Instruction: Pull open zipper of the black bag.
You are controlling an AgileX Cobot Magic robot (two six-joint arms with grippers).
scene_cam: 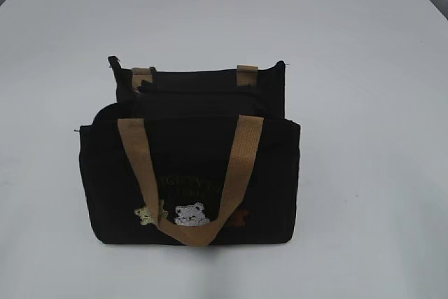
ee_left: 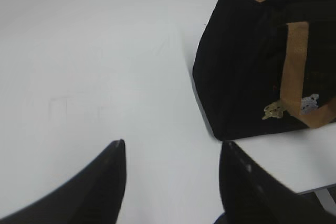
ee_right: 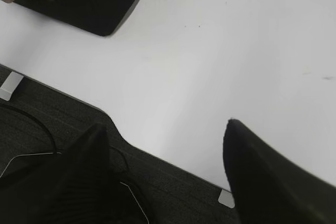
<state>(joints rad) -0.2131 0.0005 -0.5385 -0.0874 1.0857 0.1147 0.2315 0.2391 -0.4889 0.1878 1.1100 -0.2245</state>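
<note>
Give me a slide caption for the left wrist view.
Open left gripper hovering over the white table, empty, short of the black bag.

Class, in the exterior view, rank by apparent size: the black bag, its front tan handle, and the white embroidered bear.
1. Black fabric bag
2. Front tan webbing handle
3. White embroidered bear

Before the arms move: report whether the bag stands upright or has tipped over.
Upright. The bag sits on its base on the table, top edge uppermost, front handle hanging down.

1 black bag (scene_cam: 189, 173) on white table (scene_cam: 364, 68); on bag: 2 tan handles (scene_cam: 234, 173), 3 embroidered bears (scene_cam: 191, 214).
</note>
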